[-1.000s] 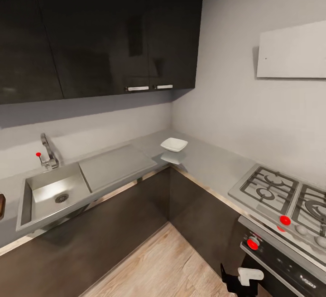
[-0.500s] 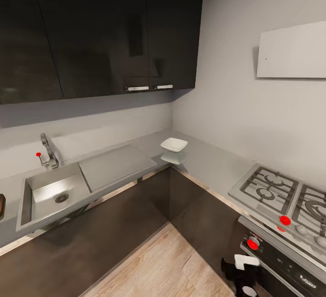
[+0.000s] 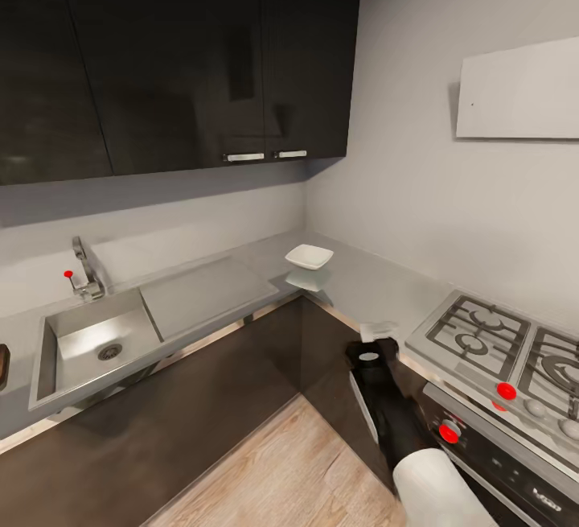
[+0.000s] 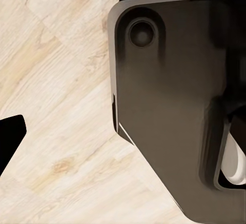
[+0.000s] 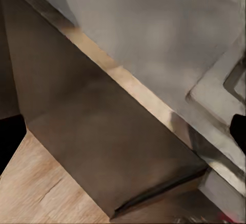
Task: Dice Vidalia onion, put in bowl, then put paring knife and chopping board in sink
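Observation:
The sink (image 3: 48, 350) is set into the countertop (image 3: 362, 282) at the left of the head view, under a chrome tap (image 3: 84, 269) with a red knob. Its basin shows bare steel and a drain; no Vidalia onion shows in it. The white bowl (image 3: 309, 256) stands on the countertop in the corner. A dark brown sliver at the left edge is the chopping board (image 3: 2, 366). The paring knife is out of view. My right gripper (image 3: 376, 334) is raised at the counter edge beside the stove, open and empty (image 5: 123, 137). One left fingertip (image 4: 10, 137) hangs over the floor.
A gas stove (image 3: 490, 334) with red knobs sits at the right, an oven front below it. Glossy dark upper cabinets (image 3: 177, 60) hang over the sink. The light wood floor (image 3: 281, 471) lies between the lower cabinets. My dark base (image 4: 169, 106) is under the left wrist.
My right arm has risen from the bottom edge of the head view up to the counter edge next to the stove. The camera and the kitchen things have not moved.

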`<state>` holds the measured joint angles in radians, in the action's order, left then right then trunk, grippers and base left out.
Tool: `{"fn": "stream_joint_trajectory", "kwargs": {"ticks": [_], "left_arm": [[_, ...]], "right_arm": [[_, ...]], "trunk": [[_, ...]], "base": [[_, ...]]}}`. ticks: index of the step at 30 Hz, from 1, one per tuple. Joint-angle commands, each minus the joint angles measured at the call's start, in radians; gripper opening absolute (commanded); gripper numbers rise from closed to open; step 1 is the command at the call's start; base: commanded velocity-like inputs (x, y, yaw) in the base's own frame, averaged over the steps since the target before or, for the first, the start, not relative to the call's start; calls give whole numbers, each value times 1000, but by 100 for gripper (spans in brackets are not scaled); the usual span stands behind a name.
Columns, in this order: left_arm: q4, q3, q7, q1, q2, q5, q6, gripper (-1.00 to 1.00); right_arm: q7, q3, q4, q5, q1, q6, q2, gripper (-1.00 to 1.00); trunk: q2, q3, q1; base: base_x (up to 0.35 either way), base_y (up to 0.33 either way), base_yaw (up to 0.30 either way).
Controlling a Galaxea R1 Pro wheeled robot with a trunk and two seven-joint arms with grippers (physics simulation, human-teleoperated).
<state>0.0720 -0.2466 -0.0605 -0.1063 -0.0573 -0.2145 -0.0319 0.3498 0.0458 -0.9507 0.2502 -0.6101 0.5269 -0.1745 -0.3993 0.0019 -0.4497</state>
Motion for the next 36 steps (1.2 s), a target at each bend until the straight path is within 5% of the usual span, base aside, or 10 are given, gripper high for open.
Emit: {"fn": "stream_joint_trajectory", "kwargs": {"ticks": [1,8,14,17,20,23,27,29,36], "left_arm": [[3,-8,-5,-1,0,-11,-3,100],[4,-8,-5,-1,1,-11,-3,100],[7,-8,-4,-1,2,-13,-2,100],[8,-8,-4,-1,2,-14,0,100],[8,-8,-3,-1,4,-14,3,100],[8,-8,-3,-1,5,-15,5,100],[8,-7,-2,-1,5,-15,6,100],[8,-7,-3,-1,5,-14,6,100],[8,-7,-6,-1,5,-15,7,100]], "right_arm": [[4,3,-1,0,-31,30,0,100],[11,3,-5,-11,-254,192,0,100],[-17,-3,37,-15,-570,391,12,100],[-95,-4,149,-47,-668,422,90,100],[-258,-2,256,-113,-735,434,180,100],[-393,1,285,-133,-752,440,243,100],[-547,8,297,-142,-759,447,386,100],[-575,12,298,-140,-759,449,427,100],[-584,76,307,-139,-760,452,442,100]], "trunk": [[-1,-1,0],[-1,-1,0],[-1,-1,0],[-1,-1,0],[-1,-1,0],[-1,-1,0],[-1,-1,0],[-1,-1,0],[-1,-1,0]], "base": [[0,0,0],[0,0,0],[0,0,0],[0,0,0],[0,0,0],[2,0,0],[89,0,0],[208,0,0],[297,0,0]]}}
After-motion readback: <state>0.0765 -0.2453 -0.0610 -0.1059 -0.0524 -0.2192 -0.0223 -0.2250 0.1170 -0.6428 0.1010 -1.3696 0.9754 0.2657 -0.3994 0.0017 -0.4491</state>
